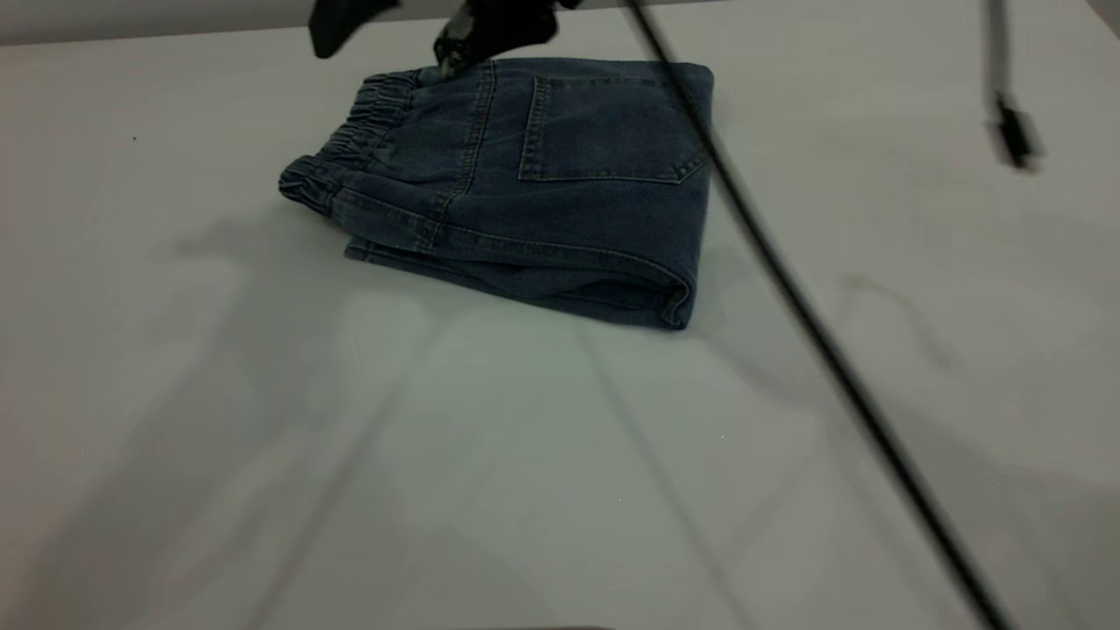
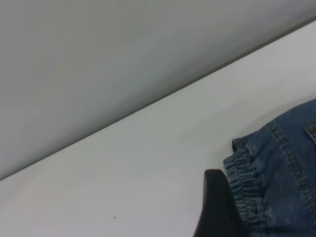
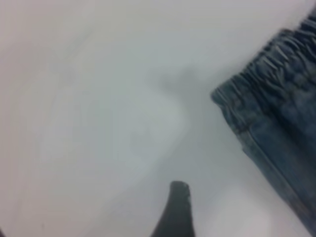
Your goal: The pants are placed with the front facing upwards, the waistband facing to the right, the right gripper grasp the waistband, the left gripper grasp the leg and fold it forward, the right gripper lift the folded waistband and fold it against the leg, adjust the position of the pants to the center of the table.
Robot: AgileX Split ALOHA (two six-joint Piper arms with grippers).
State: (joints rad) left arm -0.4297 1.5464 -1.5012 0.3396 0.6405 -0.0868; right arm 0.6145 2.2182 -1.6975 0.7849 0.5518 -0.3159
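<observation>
Lying folded, the pants (image 1: 525, 184) point waistband (image 1: 350, 144) leftward.

A broad pale tabletop (image 1: 542, 455) filled nearly everything, its surface showing faint smudges. Soft, long shadows lay across the near part of the tabletop. Beyond its far edge ran a plain grey wall (image 2: 123, 59), meeting that edge in a straight line. The light was even and dim.

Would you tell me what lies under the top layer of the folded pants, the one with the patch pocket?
Under the top layer of the pants, more denim layers show along the near edge, stacked on the table. The folded-under legs are covered.
</observation>
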